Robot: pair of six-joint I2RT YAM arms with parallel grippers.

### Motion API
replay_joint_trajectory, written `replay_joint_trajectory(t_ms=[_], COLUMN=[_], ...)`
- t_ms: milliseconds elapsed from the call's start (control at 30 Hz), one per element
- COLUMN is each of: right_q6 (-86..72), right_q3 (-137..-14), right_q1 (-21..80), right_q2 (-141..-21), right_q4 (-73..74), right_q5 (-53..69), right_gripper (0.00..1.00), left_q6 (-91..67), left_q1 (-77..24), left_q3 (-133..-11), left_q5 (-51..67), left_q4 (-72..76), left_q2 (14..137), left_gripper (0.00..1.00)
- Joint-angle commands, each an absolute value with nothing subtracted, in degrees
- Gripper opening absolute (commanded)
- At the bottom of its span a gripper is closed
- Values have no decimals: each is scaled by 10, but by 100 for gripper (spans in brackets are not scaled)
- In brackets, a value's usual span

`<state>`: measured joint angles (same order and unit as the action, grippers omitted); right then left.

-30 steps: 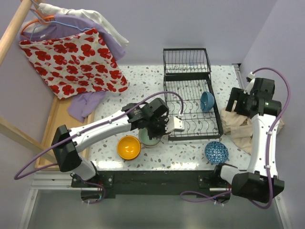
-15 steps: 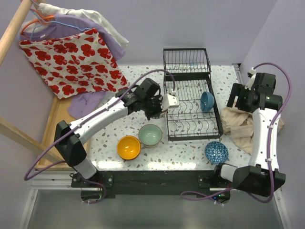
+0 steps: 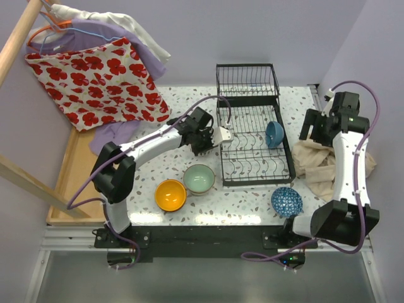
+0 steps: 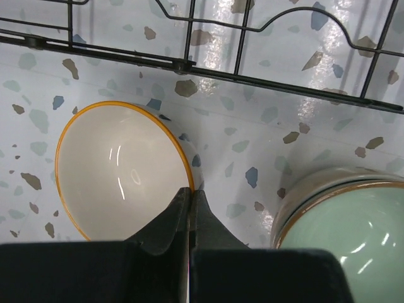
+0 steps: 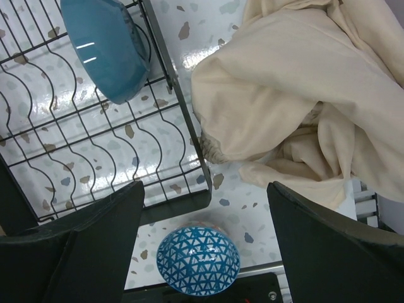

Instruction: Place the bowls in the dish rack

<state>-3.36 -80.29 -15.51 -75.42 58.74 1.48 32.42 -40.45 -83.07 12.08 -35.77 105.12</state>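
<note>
My left gripper [image 3: 218, 136] [image 4: 190, 189] is shut on the rim of the cream bowl with a brown rim [image 3: 226, 134] [image 4: 120, 173], holding it at the left edge of the black wire dish rack [image 3: 255, 182] [image 4: 189, 63]. The pale green bowl [image 3: 199, 179] [image 4: 347, 221] and the orange-yellow bowl [image 3: 170, 195] sit on the table to the left of the rack. A plain blue bowl [image 3: 274, 134] [image 5: 104, 47] stands on edge in the rack's tines. My right gripper [image 3: 314, 131] [image 5: 206, 186] is open and holds nothing, high up by the rack's right side.
A crumpled beige cloth [image 3: 322, 165] [image 5: 297, 95] lies right of the rack. The rack's taller basket section [image 3: 247, 82] is at the back. A wooden tray [image 3: 72, 170], a purple cloth [image 3: 113, 139] and hanging red-flowered fabric [image 3: 101, 82] fill the left side.
My left gripper carried the cream bowl from beside the pale green bowl back to the rack's left edge. The right arm drew back slightly, still open.
</note>
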Motion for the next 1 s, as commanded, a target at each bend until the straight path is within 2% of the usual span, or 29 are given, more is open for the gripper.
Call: replay_joint_trajectory(t_ms=[0,267,467,633,800,967], right_q6=[-25,-27,-29,-30,-31,-31], right_q3=[-835,-819,-821,-820,-815,-806], right_q1=[-158,-158,-157,-157,-157,-158], right_q2=[-757,-761,-766,-768,-762,-757], right_q4=[579,572,570,570,569,569], right_q5=[2,2,3,4,4,4], right_gripper=[83,83,83,83,83,83], left_q6=[345,359,351,344,342,345], left_q1=[-390,-388,-388,-388,-388,-388], left_q3=[-815,-772,-757,-755,-754,-757], left_q5=[105,83,55,48,50,47], left_q4=[-277,-241,-226,-221,-222,-221], left_q2=[1062,1071,1077,1082,1086,1095], left_gripper=[0,1,17,18,13,14])
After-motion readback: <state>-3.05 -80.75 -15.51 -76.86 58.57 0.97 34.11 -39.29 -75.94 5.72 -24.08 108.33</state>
